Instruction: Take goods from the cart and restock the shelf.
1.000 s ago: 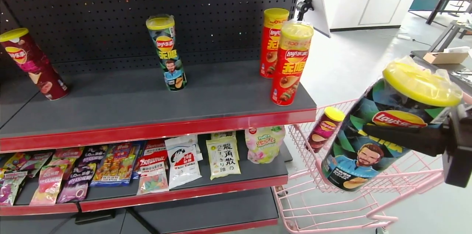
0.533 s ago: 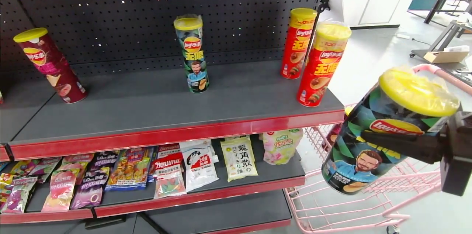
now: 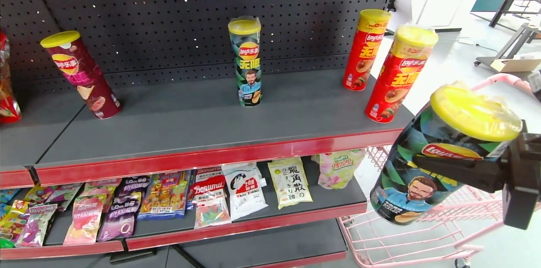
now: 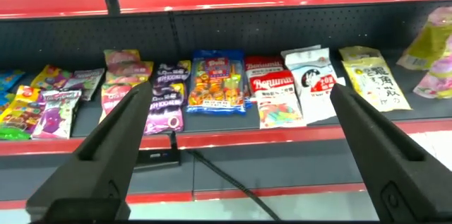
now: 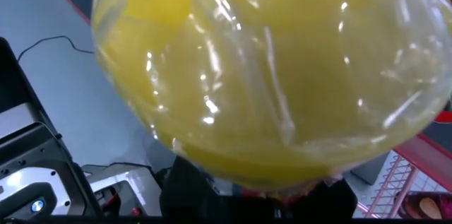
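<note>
Starting with the head view: a tilted chip can (image 3: 405, 192) is gripped near its top by the right end effector (image 3: 458, 166), near the cart (image 3: 477, 209), just off the shelf (image 3: 190, 124) end. It is judged light, stiff yet crushable, with slippery film; a mid-body hold is advised. Left wrist view: the left end effector (image 4: 233, 146) is spread open. Right wrist view: the yellow lid (image 5: 268, 75) is seen close; the can's body is hidden.

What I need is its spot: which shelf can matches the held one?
The middle can: green with a portrait, unlike the maroon can and red cans.
</note>
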